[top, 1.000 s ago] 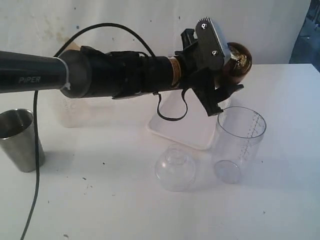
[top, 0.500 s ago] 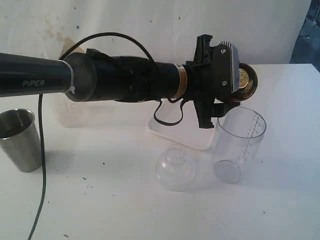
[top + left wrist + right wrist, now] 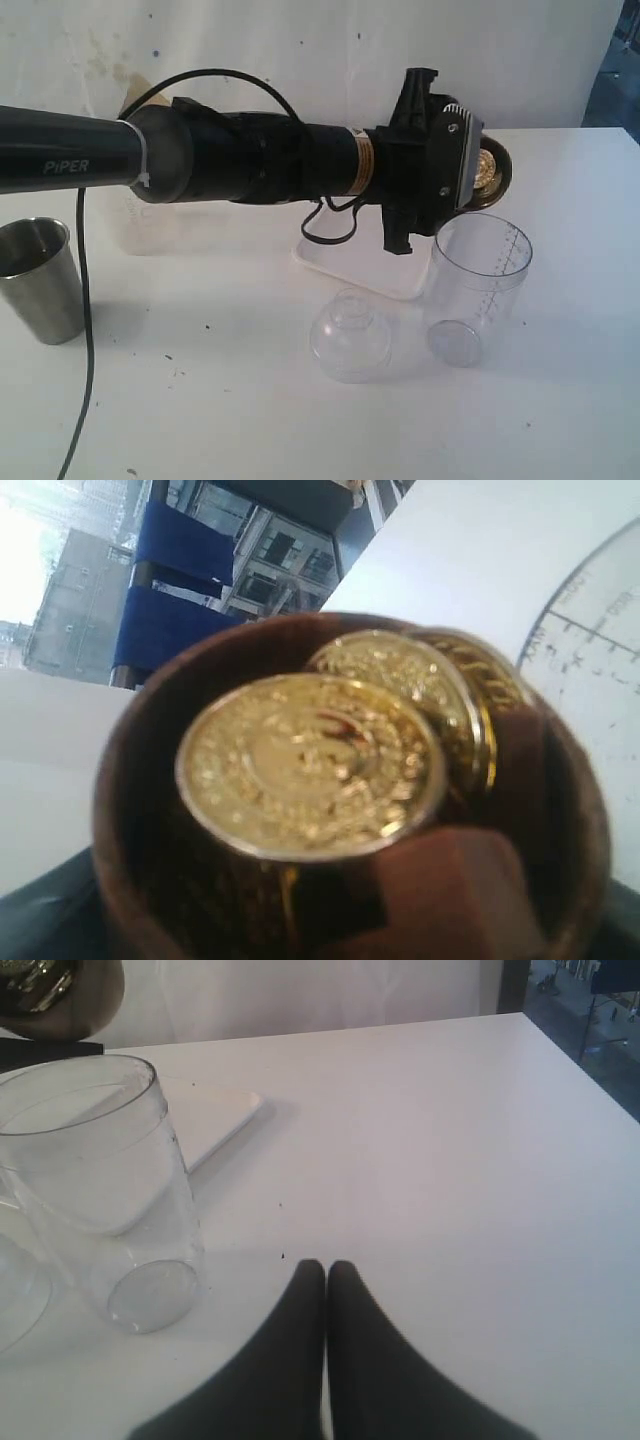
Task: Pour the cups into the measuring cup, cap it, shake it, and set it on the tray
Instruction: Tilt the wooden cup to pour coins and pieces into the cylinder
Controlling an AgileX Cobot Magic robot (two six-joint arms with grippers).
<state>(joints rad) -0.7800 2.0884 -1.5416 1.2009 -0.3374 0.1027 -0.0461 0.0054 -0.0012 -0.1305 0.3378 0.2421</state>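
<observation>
My left gripper (image 3: 468, 186) is shut on the small brown cup (image 3: 492, 172), held on its side just above the rim of the clear measuring cup (image 3: 478, 278). Close up, the brown cup (image 3: 130, 810) holds gold coins (image 3: 310, 770) and brown blocks (image 3: 455, 880) near its mouth. The measuring cup (image 3: 100, 1190) stands upright and looks empty. Behind it lies the white tray (image 3: 365, 262). The steel tumbler (image 3: 42, 280) stands at the far left. A frosted cup (image 3: 140, 225) shows partly behind the arm. My right gripper (image 3: 326, 1268) rests shut and empty near the measuring cup.
A clear dome-shaped lid (image 3: 350, 335) sits on the table just left of the measuring cup. The left arm's black cable (image 3: 85, 330) hangs down beside the steel tumbler. A white wall closes the back of the table.
The left wrist has rolled, turning the brown cup from tilted to lying on its side with its mouth over the measuring cup's rim. The right gripper has not moved.
</observation>
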